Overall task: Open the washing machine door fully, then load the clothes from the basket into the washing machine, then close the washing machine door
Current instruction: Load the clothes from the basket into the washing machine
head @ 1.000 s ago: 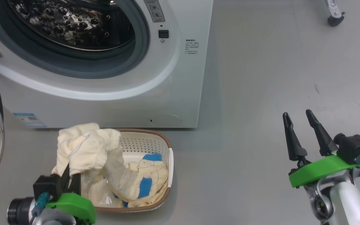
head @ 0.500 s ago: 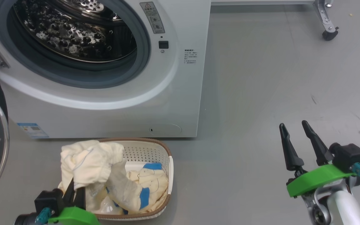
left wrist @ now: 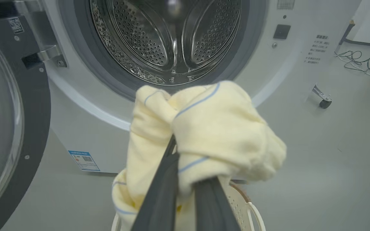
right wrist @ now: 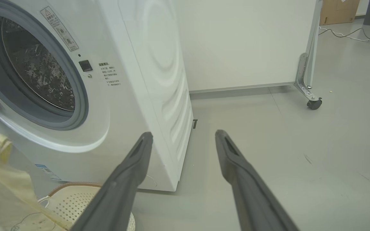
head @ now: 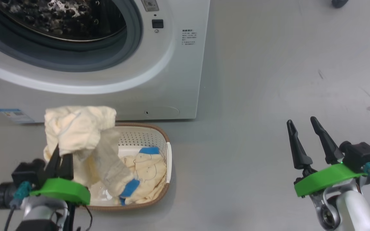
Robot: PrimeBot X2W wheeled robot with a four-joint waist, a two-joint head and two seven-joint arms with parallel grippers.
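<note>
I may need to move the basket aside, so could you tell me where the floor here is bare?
Bare: the grey floor right of the washing machine, up to the open right gripper. Crowded: before the machine, with the basket, the left gripper shut on a cream garment, and the open washing machine door at left.

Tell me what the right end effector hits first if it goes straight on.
Probably the bare floor just beside the washing machine, with the white board behind it next. The right end effector, open, points past the machine's side; depth is unclear.
</note>
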